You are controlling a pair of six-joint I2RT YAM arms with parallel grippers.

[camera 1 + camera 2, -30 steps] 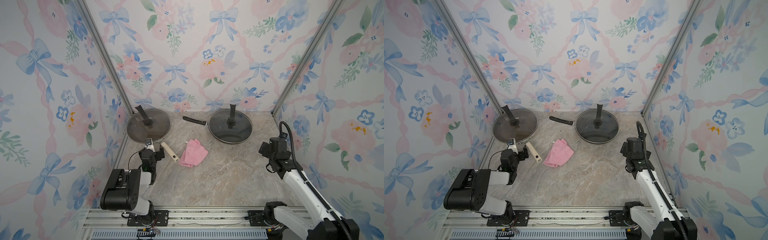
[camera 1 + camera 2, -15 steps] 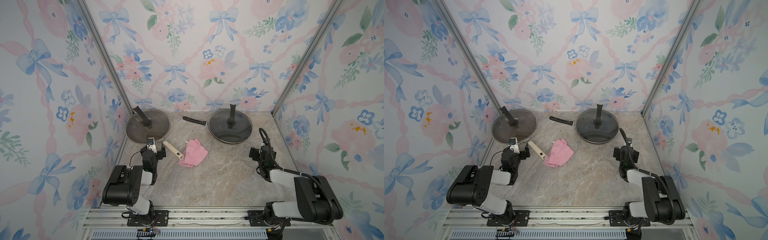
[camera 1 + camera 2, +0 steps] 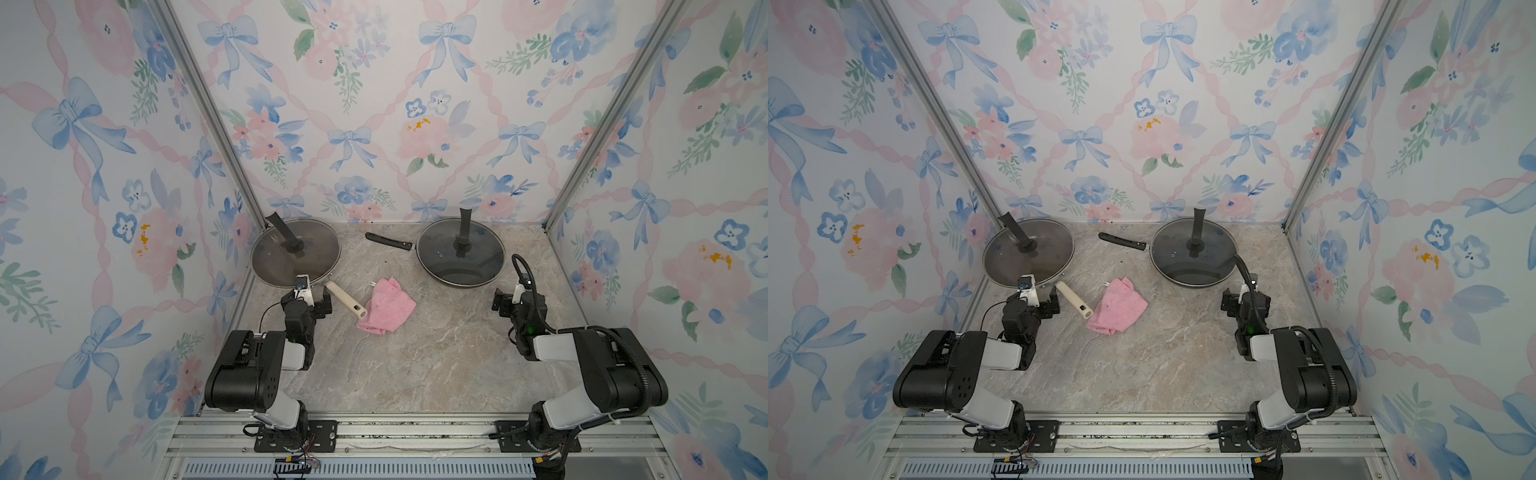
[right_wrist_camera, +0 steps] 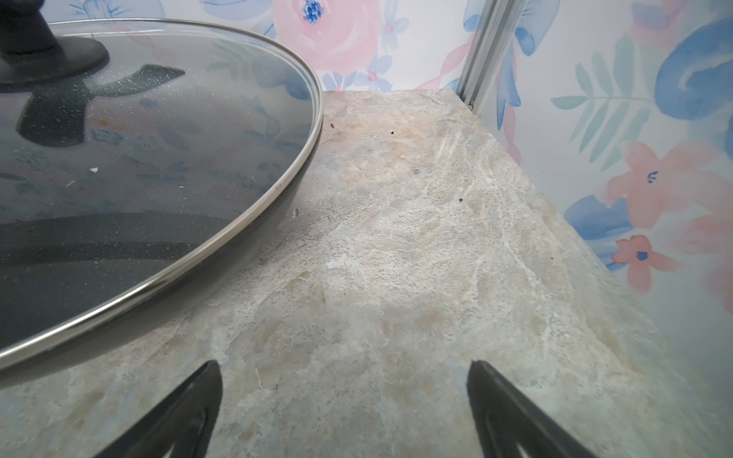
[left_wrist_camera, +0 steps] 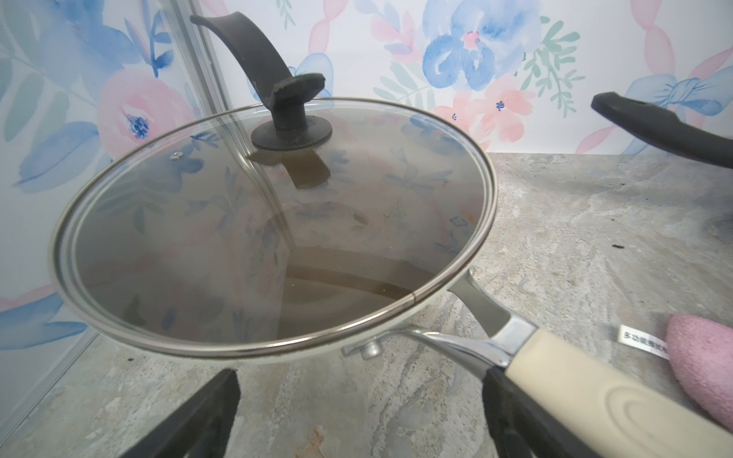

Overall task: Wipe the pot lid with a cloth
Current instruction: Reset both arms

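Note:
Two glass pot lids with black handles sit on pans at the back. One lid [image 3: 286, 266] [image 3: 1017, 266] [image 5: 238, 222] covers the cream-handled pan on the left. The other lid [image 3: 478, 255] [image 3: 1210, 255] [image 4: 139, 158] covers the black pan on the right. The pink cloth [image 3: 386, 309] [image 3: 1119, 307] [image 5: 702, 357] lies crumpled on the table between them. My left gripper [image 3: 309, 299] [image 3: 1038, 299] [image 5: 357, 396] is open, low, just in front of the left pan. My right gripper [image 3: 515, 299] [image 3: 1241, 301] [image 4: 343, 396] is open and empty, in front of the right pan.
The left pan's cream handle [image 3: 345, 299] [image 5: 595, 396] points toward the cloth and passes close by my left gripper's finger. The black pan's handle [image 3: 388, 241] points left at the back. Floral walls close in three sides of the marble table [image 3: 415, 365].
My right arm has folded back and down, bringing its gripper low in front of the right pan. The left arm, the cloth and both lids have barely moved.

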